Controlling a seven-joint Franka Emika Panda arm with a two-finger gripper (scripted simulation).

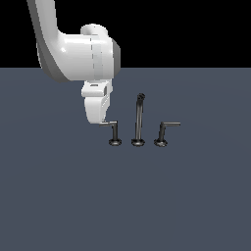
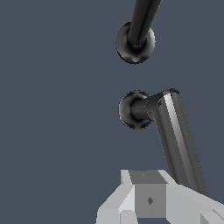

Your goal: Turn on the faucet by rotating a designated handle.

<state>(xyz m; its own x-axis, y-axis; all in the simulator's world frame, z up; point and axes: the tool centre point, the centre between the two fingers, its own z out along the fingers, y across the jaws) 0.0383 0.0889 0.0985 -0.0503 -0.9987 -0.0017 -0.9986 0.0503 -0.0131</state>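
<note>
The faucet is a dark metal three-piece set on the grey floor. Its tall spout (image 1: pixel 138 120) stands in the middle, and its base shows in the wrist view (image 2: pixel 134 43). The handle (image 1: pixel 114 131) stands at the exterior view's left of the spout, its lever bar pointing left. In the wrist view its round base (image 2: pixel 134 109) and bar (image 2: pixel 177 140) fill the centre. My white gripper (image 1: pixel 103 120) hangs right at the bar's free end. Its fingers (image 2: pixel 150 200) look shut together with nothing between them, and the bar runs alongside them.
The twin handle (image 1: pixel 164 132) stands at the exterior view's right of the spout, its bar pointing right. The arm's white links (image 1: pixel 78 54) rise above and to the left of the gripper. A flat grey floor (image 1: pixel 122 206) lies all around.
</note>
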